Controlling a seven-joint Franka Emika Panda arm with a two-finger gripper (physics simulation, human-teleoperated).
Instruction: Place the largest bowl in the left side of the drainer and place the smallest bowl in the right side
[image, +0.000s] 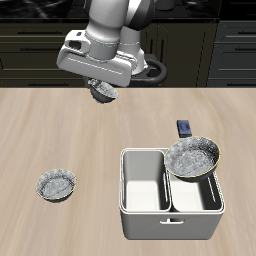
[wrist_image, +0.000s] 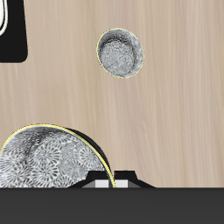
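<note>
Gripper (image: 103, 88) is up in the top-middle of the exterior frame, hanging above the back part of the wooden table (image: 40, 130). It's got the smallest bowl (image: 104, 96) pinched by the rim, and the bowl is clearly off the table, tucked right under the hand. You can't really see the fingers themselves from that angle, but they're closed in on the rim. In the wrist view the same bowl (wrist_image: 48, 162) sits right up against the gripper (wrist_image: 105, 182), with its yellowish rim and grey-blue pattern showing.

The largest bowl (image: 193, 157) is at the drainer (image: 170, 222), which sits in the lower right of the exterior frame. It's over the compartment on the frame's right, but not sitting flat down inside. It's tilted, perched up on the rim near the back corner and poking out a bit past the outer wall.

The mid-sized grey bowl (image: 56, 185) is on its own in the lower left of the exterior frame, upright on the table, well apart from the drainer. The wrist cam picks it up too (wrist_image: 120, 52).

There's also a small dark object (image: 185, 127) lying just behind the drainer; can't tell what it is.
</note>
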